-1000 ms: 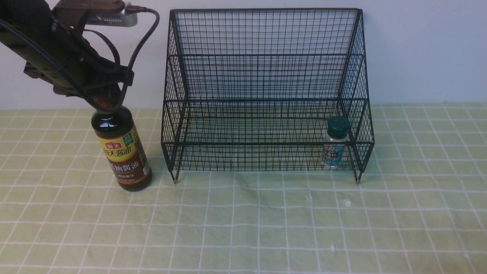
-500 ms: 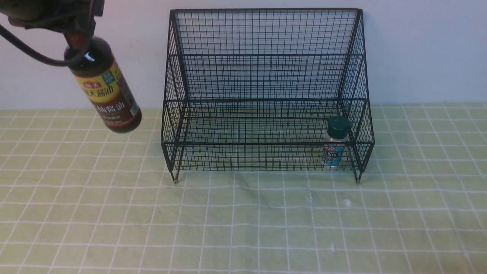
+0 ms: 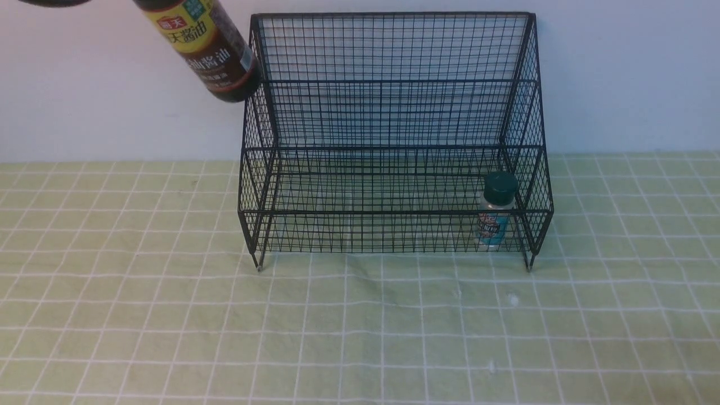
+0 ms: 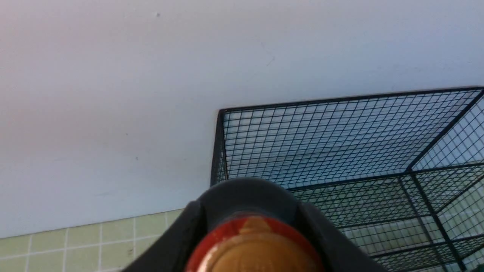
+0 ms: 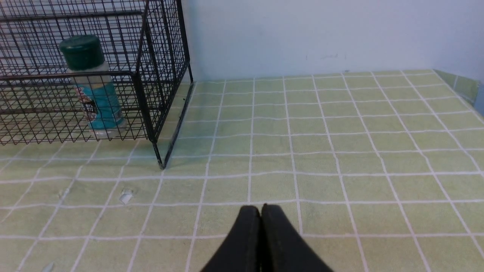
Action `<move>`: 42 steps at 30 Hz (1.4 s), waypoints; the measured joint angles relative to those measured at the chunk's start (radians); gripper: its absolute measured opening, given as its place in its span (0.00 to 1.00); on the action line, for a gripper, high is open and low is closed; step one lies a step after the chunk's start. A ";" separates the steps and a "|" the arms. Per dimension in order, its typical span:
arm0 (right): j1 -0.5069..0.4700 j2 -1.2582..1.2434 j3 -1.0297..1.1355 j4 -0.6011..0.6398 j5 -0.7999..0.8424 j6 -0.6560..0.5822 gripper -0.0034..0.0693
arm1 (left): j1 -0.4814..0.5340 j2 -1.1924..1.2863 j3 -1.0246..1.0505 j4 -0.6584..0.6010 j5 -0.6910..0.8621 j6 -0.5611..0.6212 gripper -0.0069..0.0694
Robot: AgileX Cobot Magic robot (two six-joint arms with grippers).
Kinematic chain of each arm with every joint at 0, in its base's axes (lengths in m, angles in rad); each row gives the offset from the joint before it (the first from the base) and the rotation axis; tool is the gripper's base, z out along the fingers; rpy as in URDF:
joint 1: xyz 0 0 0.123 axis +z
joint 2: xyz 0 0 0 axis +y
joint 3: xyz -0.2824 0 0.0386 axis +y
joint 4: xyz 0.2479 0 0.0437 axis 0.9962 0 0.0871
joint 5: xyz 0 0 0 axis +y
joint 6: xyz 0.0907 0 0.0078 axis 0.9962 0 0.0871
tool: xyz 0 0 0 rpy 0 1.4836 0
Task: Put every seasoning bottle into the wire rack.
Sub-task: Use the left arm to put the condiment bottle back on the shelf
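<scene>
The dark soy-sauce bottle (image 3: 209, 48) hangs tilted in the air, its base against the upper left corner of the black wire rack (image 3: 394, 112). Its top is cut off by the front view's upper edge. In the left wrist view my left gripper (image 4: 252, 226) is shut on the bottle's brown cap (image 4: 253, 253), with the rack (image 4: 340, 136) beyond it. The small shaker (image 3: 495, 216) with the green cap stands upright in the rack's lower tier at the right end. My right gripper (image 5: 261, 211) is shut and empty over the cloth, right of the rack (image 5: 151, 56) and shaker (image 5: 94, 87).
A green checked cloth (image 3: 360, 326) covers the table, with a pale wall right behind the rack. A few small white specks (image 3: 513, 300) lie on the cloth before the rack. The table's far right corner (image 5: 459, 85) shows in the right wrist view.
The soy-sauce bottle has gone from standing on the cloth left of the rack to high in the air, up and rightward to the rack's top left corner, tilting more. The shaker has stayed put.
</scene>
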State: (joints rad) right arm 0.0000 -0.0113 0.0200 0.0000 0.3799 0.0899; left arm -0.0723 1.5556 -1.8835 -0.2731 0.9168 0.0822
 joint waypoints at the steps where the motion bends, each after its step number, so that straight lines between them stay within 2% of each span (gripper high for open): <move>1: 0.000 0.000 0.000 0.000 0.000 0.000 0.03 | 0.000 0.002 0.000 -0.009 0.000 0.003 0.44; 11: 0.000 0.000 0.000 0.000 0.000 0.000 0.03 | -0.002 0.101 -0.001 -0.169 -0.055 0.103 0.44; 22: 0.000 0.000 0.000 0.000 0.000 0.000 0.03 | -0.004 0.138 -0.002 -0.204 -0.145 0.161 0.43; 31: 0.000 0.000 0.000 0.000 0.000 0.000 0.03 | -0.004 0.184 -0.002 -0.294 -0.215 0.217 0.43; 37: 0.000 0.000 0.000 0.000 0.000 0.000 0.03 | -0.004 0.215 -0.002 -0.430 -0.274 0.324 0.43; 42: 0.000 0.000 0.000 0.000 0.000 0.000 0.03 | -0.004 0.228 -0.002 -0.493 -0.316 0.399 0.43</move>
State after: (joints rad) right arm -0.0004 -0.0113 0.0200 0.0000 0.3799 0.0904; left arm -0.0761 1.7839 -1.8856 -0.7663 0.6011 0.4813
